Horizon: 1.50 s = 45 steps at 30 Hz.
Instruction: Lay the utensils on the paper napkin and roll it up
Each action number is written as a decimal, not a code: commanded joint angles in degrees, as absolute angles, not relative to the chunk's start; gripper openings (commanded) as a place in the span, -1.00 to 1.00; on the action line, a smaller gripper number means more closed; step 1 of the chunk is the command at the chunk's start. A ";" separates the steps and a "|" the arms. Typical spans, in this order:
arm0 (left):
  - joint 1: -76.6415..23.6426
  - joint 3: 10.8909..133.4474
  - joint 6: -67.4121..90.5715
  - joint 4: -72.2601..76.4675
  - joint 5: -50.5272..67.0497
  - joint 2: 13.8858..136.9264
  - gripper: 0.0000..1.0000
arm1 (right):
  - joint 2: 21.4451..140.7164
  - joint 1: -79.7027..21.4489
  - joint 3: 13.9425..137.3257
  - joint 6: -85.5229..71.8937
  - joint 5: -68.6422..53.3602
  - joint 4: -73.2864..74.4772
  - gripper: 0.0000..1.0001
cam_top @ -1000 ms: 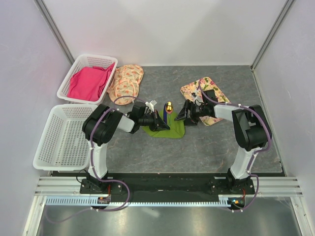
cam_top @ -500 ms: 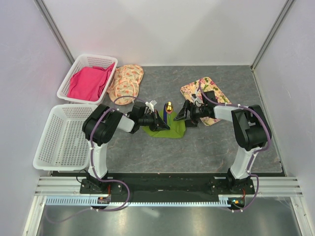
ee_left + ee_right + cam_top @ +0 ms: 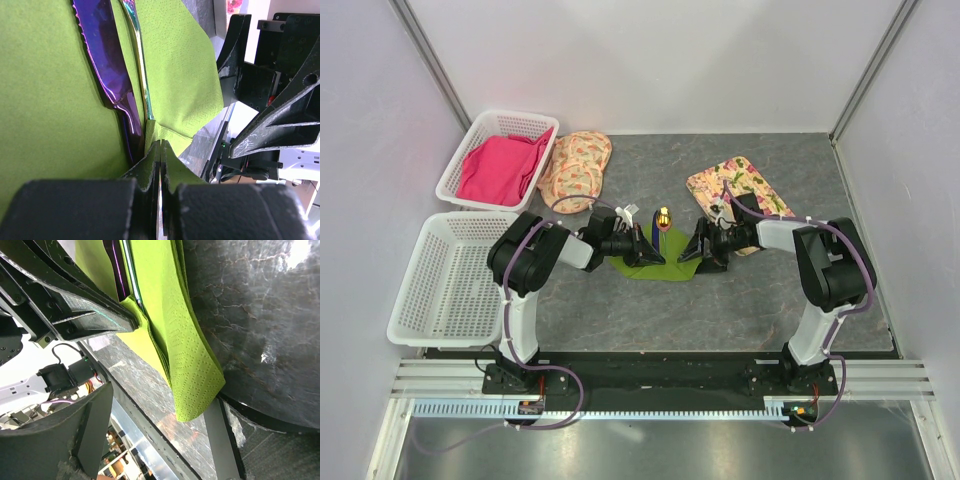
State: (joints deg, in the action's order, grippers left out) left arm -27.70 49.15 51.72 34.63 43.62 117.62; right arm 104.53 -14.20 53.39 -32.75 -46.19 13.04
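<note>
The lime-green paper napkin [image 3: 665, 264] lies mid-table between both grippers. A dark-blue knife-like utensil [image 3: 107, 65] and a thin one [image 3: 137, 55] with a gold end [image 3: 664, 216] lie on it, side by side. The napkin's front part is folded over their handle ends. My left gripper [image 3: 646, 255] is shut, its tips [image 3: 159, 146] pinching the napkin [image 3: 45, 100] by the utensil handles. My right gripper [image 3: 700, 250] is open at the napkin's right corner [image 3: 192, 390]. That corner hangs between its jaws [image 3: 165, 440] without being gripped.
A floral mat [image 3: 738, 192] lies behind the right gripper, another [image 3: 575, 165] at back left. A white basket [image 3: 480, 130] holds a pink cloth [image 3: 500, 165]. A second white basket [image 3: 445, 280] stands at the left edge.
My right gripper has moved nearer and lower, to the napkin's right corner. The left gripper, napkin and utensils have stayed put.
</note>
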 commanded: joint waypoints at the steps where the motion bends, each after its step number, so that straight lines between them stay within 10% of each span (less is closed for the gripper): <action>1: -27.33 49.83 50.54 35.16 42.98 118.30 -0.96 | 102.83 -13.54 55.02 -31.73 -45.36 12.92 0.57; 16: -27.25 50.19 50.71 35.24 43.15 118.30 -0.96 | 101.69 -12.04 57.48 -32.08 -43.86 9.67 0.42; 23: -27.25 50.27 50.71 35.24 42.98 118.30 -0.96 | 101.34 -12.04 56.25 -31.55 -44.47 11.42 0.11; 34: -27.25 50.27 50.71 35.07 42.80 118.30 -0.96 | 103.53 -15.20 58.44 -30.84 -45.53 11.78 -0.94; 45: -27.16 50.62 50.54 34.45 42.71 118.21 -0.96 | 107.75 -20.21 59.41 -41.21 -46.50 2.74 -1.00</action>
State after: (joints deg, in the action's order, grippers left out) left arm -27.44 49.17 51.72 34.46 43.62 117.62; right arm 105.91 -18.79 57.93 -36.14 -45.34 8.58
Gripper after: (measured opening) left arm 0.026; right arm 0.010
